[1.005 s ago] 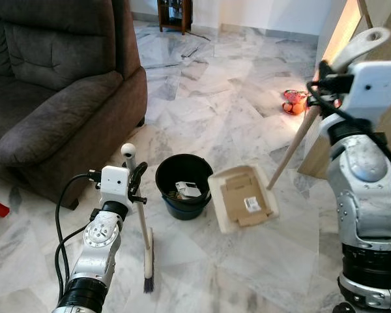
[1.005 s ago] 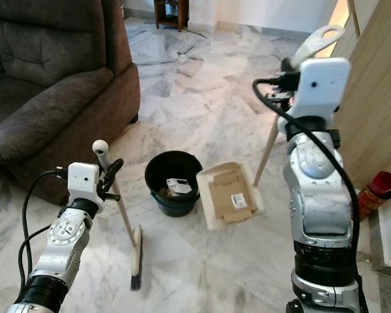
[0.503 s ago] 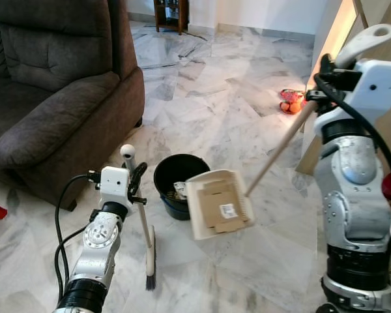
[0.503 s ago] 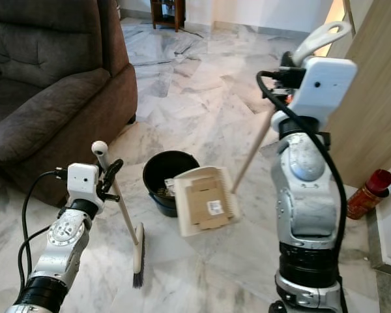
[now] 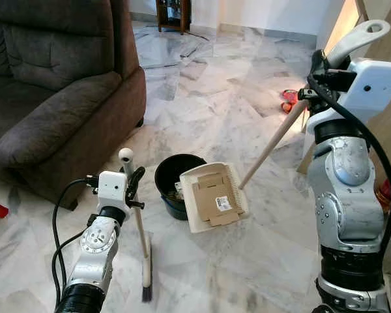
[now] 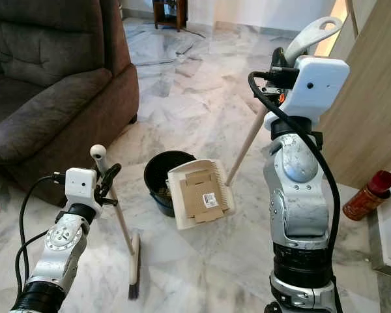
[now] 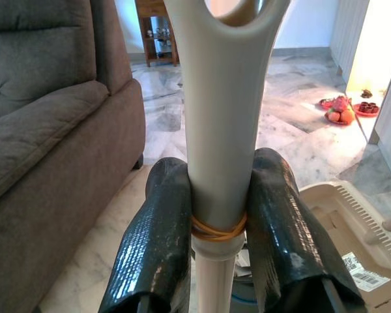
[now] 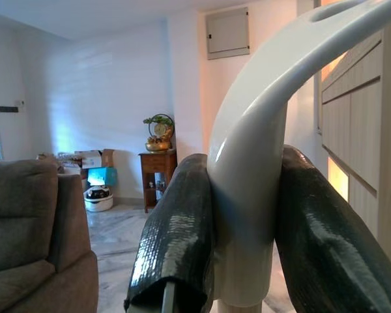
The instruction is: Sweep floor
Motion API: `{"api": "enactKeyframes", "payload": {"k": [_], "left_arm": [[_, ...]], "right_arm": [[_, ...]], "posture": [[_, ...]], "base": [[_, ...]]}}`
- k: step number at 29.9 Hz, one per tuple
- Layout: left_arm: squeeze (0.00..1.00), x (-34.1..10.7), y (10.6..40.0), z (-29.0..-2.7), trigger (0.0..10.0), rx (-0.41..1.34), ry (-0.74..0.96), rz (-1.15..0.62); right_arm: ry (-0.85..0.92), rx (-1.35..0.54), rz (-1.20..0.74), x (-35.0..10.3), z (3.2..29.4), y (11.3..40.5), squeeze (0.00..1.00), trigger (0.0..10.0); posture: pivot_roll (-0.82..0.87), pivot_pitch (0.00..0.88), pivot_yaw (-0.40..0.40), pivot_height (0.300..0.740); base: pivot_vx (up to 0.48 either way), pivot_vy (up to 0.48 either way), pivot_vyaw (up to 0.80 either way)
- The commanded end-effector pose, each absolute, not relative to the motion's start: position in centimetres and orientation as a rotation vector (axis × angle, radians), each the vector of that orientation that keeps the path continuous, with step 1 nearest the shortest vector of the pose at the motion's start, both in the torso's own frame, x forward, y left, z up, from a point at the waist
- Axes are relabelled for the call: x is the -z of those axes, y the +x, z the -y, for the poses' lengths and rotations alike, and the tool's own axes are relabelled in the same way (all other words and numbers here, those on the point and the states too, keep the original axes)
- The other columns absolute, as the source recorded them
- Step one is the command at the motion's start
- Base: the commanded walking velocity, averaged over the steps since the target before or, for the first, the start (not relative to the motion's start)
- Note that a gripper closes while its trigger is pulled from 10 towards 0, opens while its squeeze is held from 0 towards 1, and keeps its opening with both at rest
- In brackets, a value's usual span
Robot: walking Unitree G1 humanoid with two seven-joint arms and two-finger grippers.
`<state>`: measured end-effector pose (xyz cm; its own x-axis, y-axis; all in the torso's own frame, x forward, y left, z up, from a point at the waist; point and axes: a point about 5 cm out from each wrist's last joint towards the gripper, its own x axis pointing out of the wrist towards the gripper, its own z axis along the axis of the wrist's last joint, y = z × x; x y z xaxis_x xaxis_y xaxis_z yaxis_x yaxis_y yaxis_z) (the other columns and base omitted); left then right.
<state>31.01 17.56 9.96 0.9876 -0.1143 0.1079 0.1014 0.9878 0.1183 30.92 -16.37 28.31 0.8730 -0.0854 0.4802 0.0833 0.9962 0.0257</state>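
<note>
Right, I have the dustpan [image 5: 214,197] up off the marble floor [image 5: 202,98], tilted beside the black bucket [image 5: 176,182], its rim just over the bucket's near edge. My right gripper [image 8: 238,254] pinches the pan's pale curved handle top, fingers [image 8: 176,241] pressed on either side of it; the long wooden pole runs down at a slant to the pan. My left gripper [image 7: 218,241] clamps the broom [image 5: 142,251] high on its grey plastic grip, just above a rubber band, with the bristles resting on the floor near the bucket.

To do this well, I judge the pan's open lip should sit squarely over the bucket's mouth before I tip further, or the flat brown cardboard piece with its white label will slide onto the floor instead. Slow roll of the wrist, broom kept planted and out of the way.

Textures: the floor is glossy veined stone, slippery for litter; the pan is smooth cream plastic with a ribbed comb edge; the bucket is round and dark with scraps inside; the sofa [image 5: 45,85] is soft grey-brown fabric.
</note>
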Motion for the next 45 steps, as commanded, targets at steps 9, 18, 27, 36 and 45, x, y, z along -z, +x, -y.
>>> {"api": "enactKeyframes", "payload": {"k": [9,18,27,36,45], "left_arm": [[0.0,-11.13,31.04,-17.7,10.0,0.101,0.117,0.176],[0.0,-11.14,31.07,-17.75,10.0,0.097,0.117,0.174],[0.0,-11.18,31.11,-17.78,10.0,0.094,0.12,0.174],[0.0,-11.17,31.14,-17.77,10.0,0.093,0.12,0.172],[0.0,-11.16,31.16,-17.77,10.0,0.094,0.12,0.171]], "right_arm": [[0.013,0.046,0.59,-29.75,15.67,30.42,0.0,10.0],[0.012,0.036,0.589,-29.73,15.56,30.5,0.0,10.0],[0.012,0.032,0.586,-29.69,15.53,30.56,0.0,10.0],[0.009,0.029,0.584,-29.66,15.5,30.55,0.0,10.0],[0.0,0.018,0.59,-29.76,15.32,30.53,0.0,10.0]], "posture": [[-0.01,0.059,0.01,0.74],[-0.01,0.067,0.008,0.74],[-0.01,0.07,0.008,0.74],[-0.01,0.073,0.008,0.74],[-0.01,0.076,0.008,0.74]], "base": [[0.0,0.0,0.3],[0.0,0.0,0.0],[0.134,0.0,0.0],[0.25,0.0,0.0],[0.255,0.0,0.0]]}}
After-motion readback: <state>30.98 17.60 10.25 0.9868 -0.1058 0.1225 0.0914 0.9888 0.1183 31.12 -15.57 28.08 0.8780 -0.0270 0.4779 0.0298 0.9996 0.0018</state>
